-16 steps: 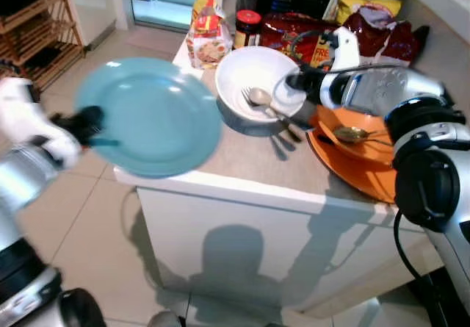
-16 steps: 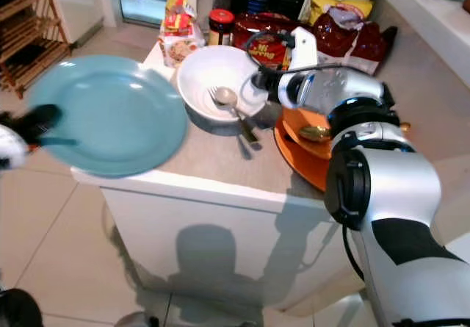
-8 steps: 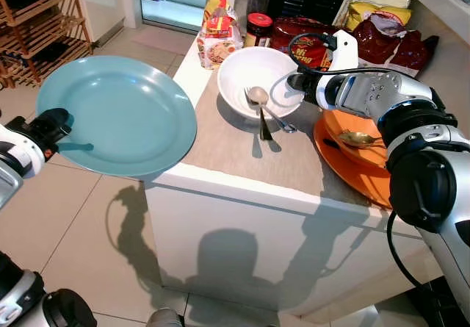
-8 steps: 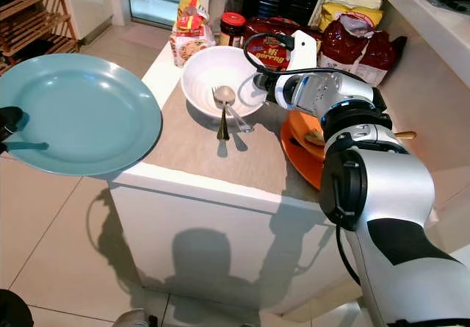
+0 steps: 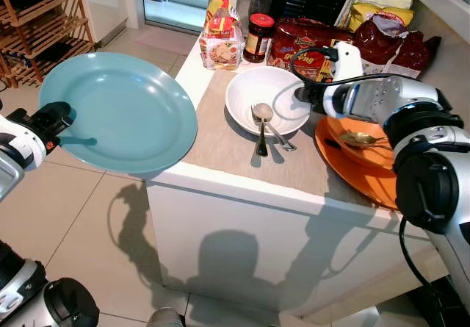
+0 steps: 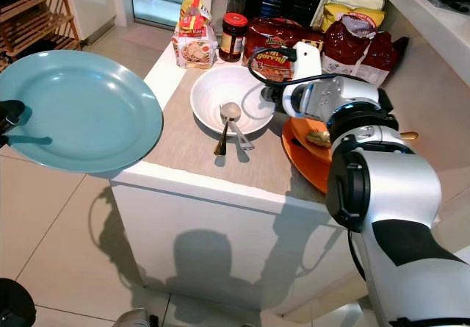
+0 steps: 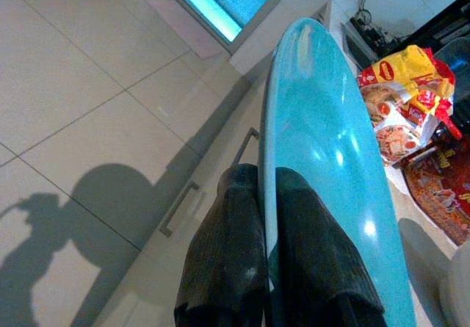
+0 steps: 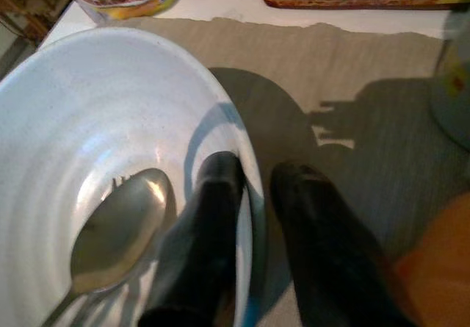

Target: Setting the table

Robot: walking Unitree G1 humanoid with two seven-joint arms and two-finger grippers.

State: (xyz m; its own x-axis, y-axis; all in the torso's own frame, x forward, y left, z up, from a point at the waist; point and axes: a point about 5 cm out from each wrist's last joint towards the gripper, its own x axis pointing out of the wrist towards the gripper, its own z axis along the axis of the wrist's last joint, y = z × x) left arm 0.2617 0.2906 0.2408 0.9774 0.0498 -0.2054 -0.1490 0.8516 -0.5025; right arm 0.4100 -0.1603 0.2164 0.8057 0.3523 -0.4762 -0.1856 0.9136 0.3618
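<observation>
1. Grey counter (image 5: 220, 147) is crowded with food packets (image 5: 220, 29).
2. White bowl (image 5: 268, 99), on the counter, is pinched at its rim by right gripper (image 8: 253, 195).
3. Blue plate (image 5: 117, 110) is clamped by left gripper (image 7: 266, 217), beside the counter.

Counter (image 5: 220, 147) bears white bowl (image 5: 273, 95), orange plate (image 5: 360, 169), snack packets (image 5: 220, 33).

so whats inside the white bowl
A spoon and a fork lean in the white bowl, handles out over the front rim. The bowl floor beneath them is bare. The right gripper pinches the rim.

white bowl (image 5: 266, 101) dragged nearer counter edge (spoon (image 5: 262, 123) shifted)
</observation>
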